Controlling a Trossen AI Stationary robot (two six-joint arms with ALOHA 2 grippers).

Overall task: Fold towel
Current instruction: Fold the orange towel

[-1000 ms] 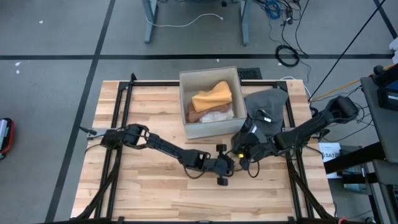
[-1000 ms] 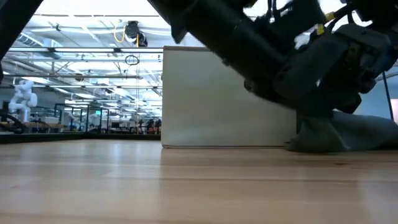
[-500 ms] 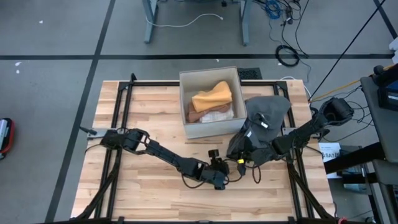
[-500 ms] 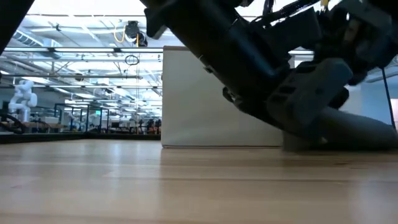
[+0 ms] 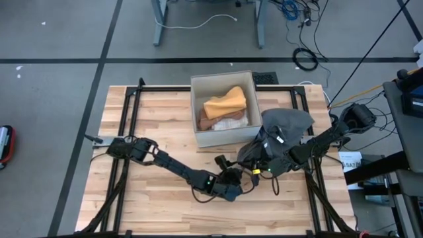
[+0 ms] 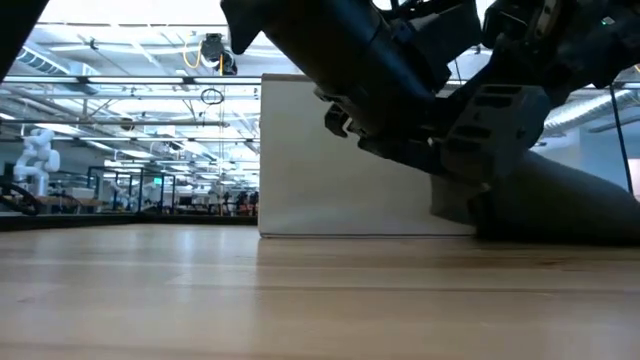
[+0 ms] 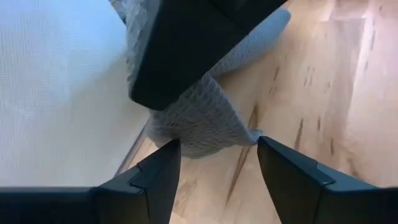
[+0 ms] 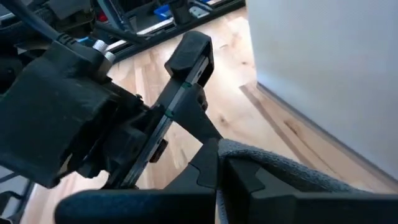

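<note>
Hidden and cut-off parts

From above, the right gripper (image 5: 259, 160) covers the grey towel's (image 5: 285, 125) 7 o'clock corner, so the grip is hidden. In the low view, dark arm links block the box's (image 6: 300, 160) right side and most of the towel. The box's contents (image 5: 225, 106) below the orange cloth, a brown and a white cloth, are partly covered.

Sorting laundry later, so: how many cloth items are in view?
4, maybe more hidden: a gray towel on the table right of the box, pinched by the right end effector; a yellow cloth, a brown cloth and a white cloth inside the box.
</note>
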